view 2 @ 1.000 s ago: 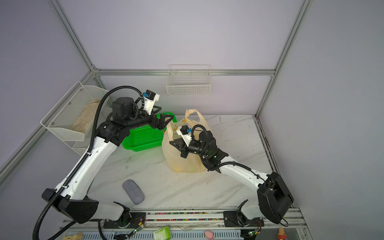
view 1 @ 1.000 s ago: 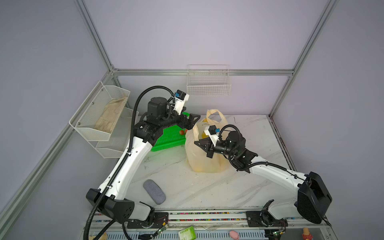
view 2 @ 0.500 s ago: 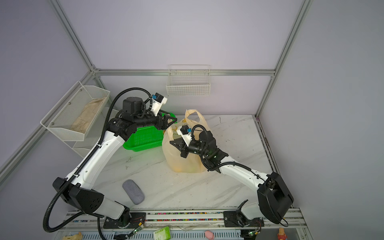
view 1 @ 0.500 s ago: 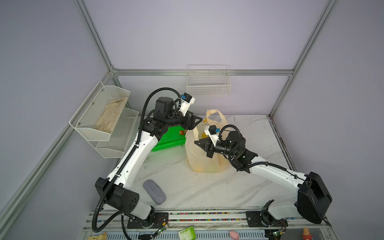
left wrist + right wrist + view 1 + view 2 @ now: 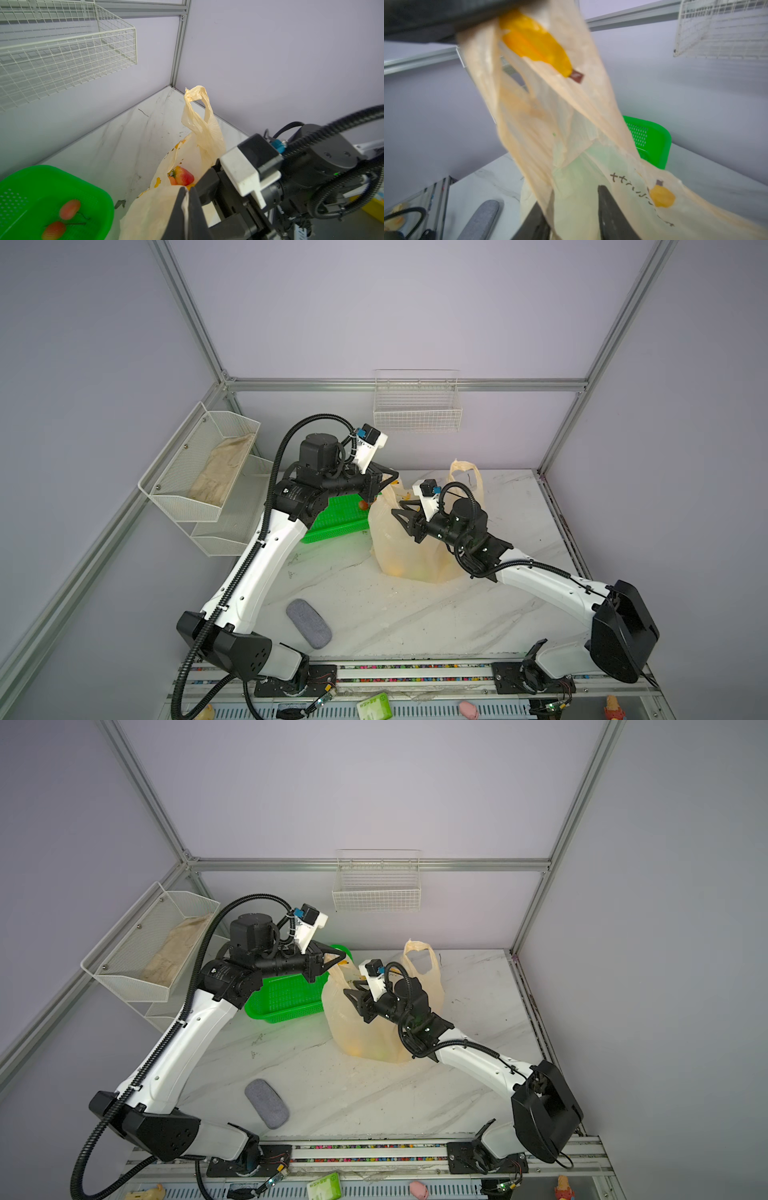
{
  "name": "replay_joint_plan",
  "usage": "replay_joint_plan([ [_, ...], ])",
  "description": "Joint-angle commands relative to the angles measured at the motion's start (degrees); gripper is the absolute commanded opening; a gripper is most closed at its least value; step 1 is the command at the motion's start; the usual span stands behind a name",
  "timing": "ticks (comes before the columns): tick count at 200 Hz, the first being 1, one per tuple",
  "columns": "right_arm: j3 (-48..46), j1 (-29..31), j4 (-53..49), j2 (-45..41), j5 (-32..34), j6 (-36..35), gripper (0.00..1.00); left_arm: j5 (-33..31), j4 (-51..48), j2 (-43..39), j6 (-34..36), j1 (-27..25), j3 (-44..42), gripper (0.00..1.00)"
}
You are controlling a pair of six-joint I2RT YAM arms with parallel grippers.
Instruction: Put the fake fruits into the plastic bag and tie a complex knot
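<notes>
The plastic bag (image 5: 399, 547) (image 5: 353, 1023) stands on the marble table, pale orange with yellow banana prints. My left gripper (image 5: 392, 480) (image 5: 186, 190) is shut on the bag's near rim, with a thin fold of film pinched between its fingers. One bag handle (image 5: 197, 99) stands free at the far side. A red-yellow fake fruit (image 5: 184, 176) shows inside the bag mouth. Two red cherries (image 5: 69, 206) lie in the green basket (image 5: 62, 182). My right gripper (image 5: 397, 516) (image 5: 571, 197) is open at the bag mouth, and bag film (image 5: 542, 116) hangs loosely between its spread fingers.
The green basket (image 5: 340, 518) sits just left of the bag. A grey oblong pad (image 5: 308, 623) lies near the front of the table. A white wire basket (image 5: 417, 406) hangs on the back wall, and a wire shelf (image 5: 203, 472) holding cloth hangs at the left.
My left gripper swung right to the bag's near rim and shut on it. My right gripper, shut on the bag before, has opened its jaws.
</notes>
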Motion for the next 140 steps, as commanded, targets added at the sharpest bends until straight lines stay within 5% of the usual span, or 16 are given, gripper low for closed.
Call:
replay_joint_plan([
  [1, -0.2, 0.1, 0.2, -2.7, 0.1, -5.3, 0.55, 2.8, 4.1, -3.9, -2.9, 0.2, -2.8, 0.0],
  [13, 0.3, 0.1, -1.2, -4.5, -0.7, -7.0, 0.74, 3.0, 4.8, -4.2, -4.6, 0.2, -3.6, 0.0],
  [45, 0.5, 0.1, -3.1, -6.6, -3.6, -11.7, 0.89, 2.4, 5.6, -5.1, -8.1, 0.2, -5.0, 0.0],
  [91, 2.5, 0.0, -2.7, -6.5, -6.9, -15.2, 0.96, 1.4, 5.8, -6.1, -12.0, 0.1, -6.0, 0.0],
  [140, 8.2, -0.6, 3.1, 4.1, -16.6, -12.9, 0.97, 1.2, 6.0, -7.4, -12.5, 0.0, -6.7, 0.0],
])
